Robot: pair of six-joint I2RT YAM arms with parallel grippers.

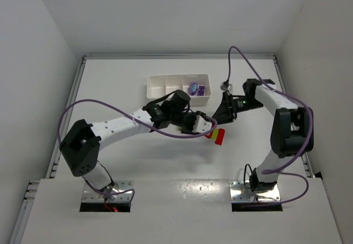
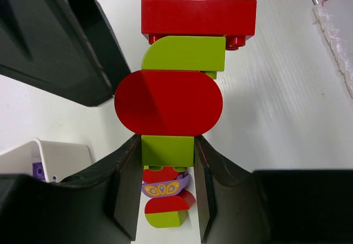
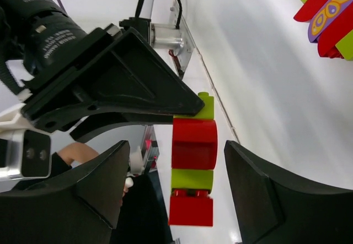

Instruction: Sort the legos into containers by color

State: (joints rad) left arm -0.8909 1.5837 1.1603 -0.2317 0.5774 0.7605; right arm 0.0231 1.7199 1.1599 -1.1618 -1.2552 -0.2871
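A stack of red and yellow-green legos [image 2: 168, 101] sticks out ahead of my left gripper [image 2: 167, 150], which is shut on the stack's yellow-green end brick. In the top view the stack [image 1: 216, 135] hangs over the table's middle. My right gripper [image 3: 176, 147] straddles the same stack [image 3: 193, 145] with its jaws open and a gap on each side. A second clump of red, purple and yellow-green legos [image 2: 165, 200] lies on the table under the left fingers. The white tray [image 1: 165, 84] holds purple legos [image 1: 197, 89] in its right compartment.
The tray's corner [image 2: 60, 153] shows at the left of the left wrist view. The loose clump [image 3: 325, 10] appears at the top right of the right wrist view. White walls close in the table on three sides.
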